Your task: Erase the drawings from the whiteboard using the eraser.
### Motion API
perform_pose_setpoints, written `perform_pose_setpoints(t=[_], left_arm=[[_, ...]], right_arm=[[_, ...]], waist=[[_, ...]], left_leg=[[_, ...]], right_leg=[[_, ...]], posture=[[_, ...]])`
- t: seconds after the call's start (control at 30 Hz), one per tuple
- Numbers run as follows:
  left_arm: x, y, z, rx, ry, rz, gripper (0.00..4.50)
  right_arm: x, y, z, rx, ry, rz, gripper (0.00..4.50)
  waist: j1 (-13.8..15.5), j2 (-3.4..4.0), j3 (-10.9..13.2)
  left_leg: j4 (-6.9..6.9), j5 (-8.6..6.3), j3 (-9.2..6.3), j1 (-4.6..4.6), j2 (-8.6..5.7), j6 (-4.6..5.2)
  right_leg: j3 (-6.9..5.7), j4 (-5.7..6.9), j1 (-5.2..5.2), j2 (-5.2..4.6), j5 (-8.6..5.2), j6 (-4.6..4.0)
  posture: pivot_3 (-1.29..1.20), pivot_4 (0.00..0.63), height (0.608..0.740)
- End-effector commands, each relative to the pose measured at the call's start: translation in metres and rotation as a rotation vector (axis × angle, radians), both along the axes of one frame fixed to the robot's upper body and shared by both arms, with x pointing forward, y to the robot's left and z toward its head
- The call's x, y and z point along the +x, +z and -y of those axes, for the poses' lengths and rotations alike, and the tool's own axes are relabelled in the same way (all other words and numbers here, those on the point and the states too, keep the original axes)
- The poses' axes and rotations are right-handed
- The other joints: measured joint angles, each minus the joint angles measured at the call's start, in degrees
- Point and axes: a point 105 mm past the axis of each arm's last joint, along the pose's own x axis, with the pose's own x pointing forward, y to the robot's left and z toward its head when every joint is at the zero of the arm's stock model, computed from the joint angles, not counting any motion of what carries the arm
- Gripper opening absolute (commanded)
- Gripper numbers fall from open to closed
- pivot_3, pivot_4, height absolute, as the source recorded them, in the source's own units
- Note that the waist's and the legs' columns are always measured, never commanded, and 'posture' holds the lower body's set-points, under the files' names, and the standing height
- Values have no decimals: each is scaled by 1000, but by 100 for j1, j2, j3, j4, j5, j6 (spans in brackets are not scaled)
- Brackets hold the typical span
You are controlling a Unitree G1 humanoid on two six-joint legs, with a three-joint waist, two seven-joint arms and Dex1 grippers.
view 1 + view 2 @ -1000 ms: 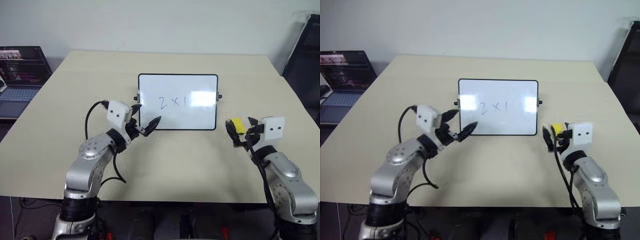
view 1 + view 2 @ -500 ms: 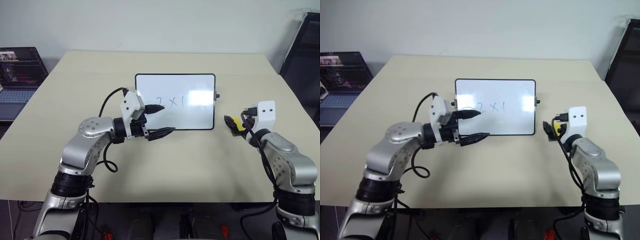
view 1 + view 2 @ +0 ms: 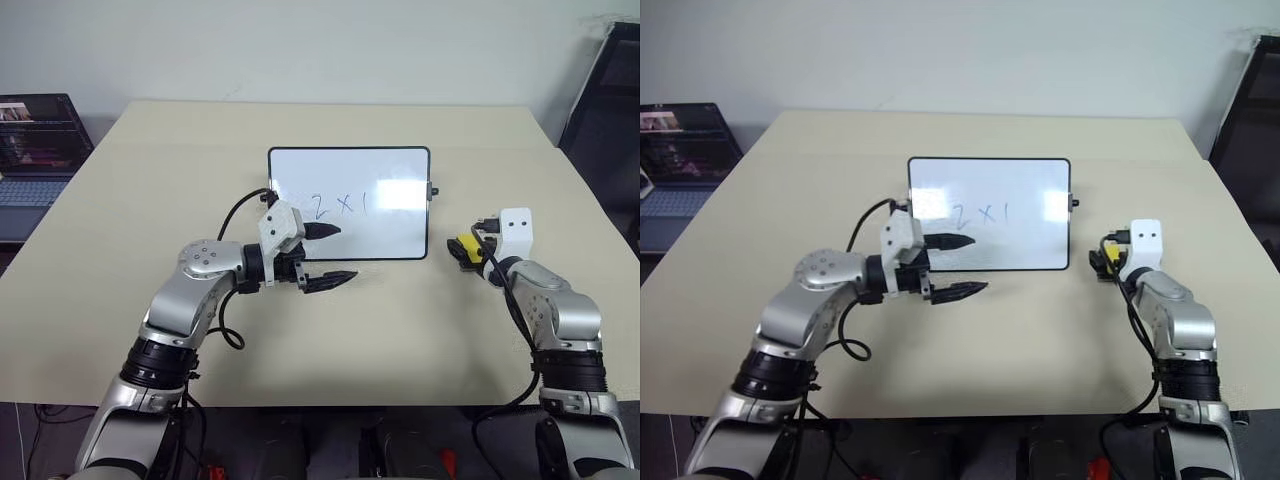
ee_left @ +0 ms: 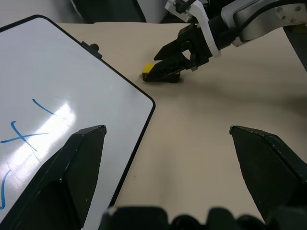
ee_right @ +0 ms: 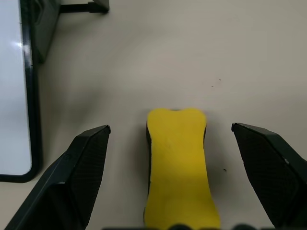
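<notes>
The right gripper [image 5: 170, 143] stands wide open with nothing held, its two black fingers [image 5: 79, 177] straddling the eraser [image 5: 176, 163], which lies flat on the table [image 3: 400, 330], yellow face up, just beside the right edge of the whiteboard [image 3: 390, 225]. Clear gaps show on both sides of the block, so the jaws have room, but the likely risk is in the closing: if the fingers come in while riding too high they may pinch only the top of the block and let it squirt forward or tip, and if one finger meets it first it could shove the eraser sideways toward the board's frame and side knob [image 3: 434, 190]. The left gripper [image 3: 325, 257] is also spread open and empty, poised at the board's lower left corner, one finger over the white face and the other over the table. Should it bump the frame carelessly, the board could slide or swing, which would carry the drawings [image 3: 342, 205], intact and reading like "2 x 1", out from under a wipe, or push the board into the eraser before it is grasped
</notes>
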Motion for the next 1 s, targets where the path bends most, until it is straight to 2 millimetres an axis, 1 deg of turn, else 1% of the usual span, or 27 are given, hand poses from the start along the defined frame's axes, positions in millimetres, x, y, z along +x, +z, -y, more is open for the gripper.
perform_pose_setpoints(t=[0.03, 0.3, 0.4, 0.6, 0.67, 0.73, 0.83, 0.9, 1.0], left_arm=[[-6, 9, 2, -13, -17, 52, 4500], [-10, 9, 1, -21, -9, 48, 4500], [-12, 9, 2, -19, -11, 46, 4500], [-13, 11, 4, -20, -9, 40, 4500], [-13, 10, 4, -18, -6, 35, 4500], [-15, 8, 2, -16, 4, 25, 4500], [-14, 6, -4, -19, 56, -3, 4500], [-9, 1, -15, 3, 142, -10, 4500], [-2, -5, -32, 9, 296, -24, 4500]], right_arm=[[8, 17, 4, -7, -1, 67, 4459], [11, 14, 8, -3, -18, 66, 4459], [10, 11, 10, 6, -31, 59, 3889], [7, 11, 10, 30, -34, 59, 1827], [6, 10, 9, 34, -31, 55, 1298], [5, 9, 8, 42, -34, 54, 1184], [3, 12, 6, 45, -28, 65, 1174], [-2, 19, 5, 17, -12, 94, 1174], [-19, 27, -7, -74, 53, 137, 1173]], waist=[[-6, 0, 0], [-4, 0, 0], [-7, 0, 0], [-6, 0, 0], [-6, 0, 0], [-7, 0, 0], [-8, 0, 0], [-8, 0, 0], [-2, 2, 1]], left_leg=[[0, 0, 0, 0, 0, 0], [1, 0, -2, 0, 0, 0], [1, 0, -3, 2, 1, 0], [1, 0, -3, 2, 1, 0], [1, 0, -3, 2, 0, 0], [1, 0, -3, 2, 1, 0], [1, 0, -7, 2, 2, 0], [1, 0, -9, 2, 2, 0], [-1, 0, -14, 1, 3, 0]], right_leg=[[1, 1, 0, 0, 0, 0], [1, 4, -1, 0, 0, 0], [3, 5, -1, -1, 0, 0], [3, 6, -1, 0, 0, 0], [2, 6, -1, -1, 0, 0], [2, 6, -1, 0, 0, 0], [3, 7, -2, -1, 0, 0], [3, 8, -2, 0, 0, 0], [3, 8, -5, -1, 0, 0]], posture=[[0, 150, 740], [0, 150, 740], [0, 150, 740], [0, 150, 740], [0, 150, 740], [0, 150, 740], [0, 150, 740], [0, 150, 740], [0, 150, 740]])
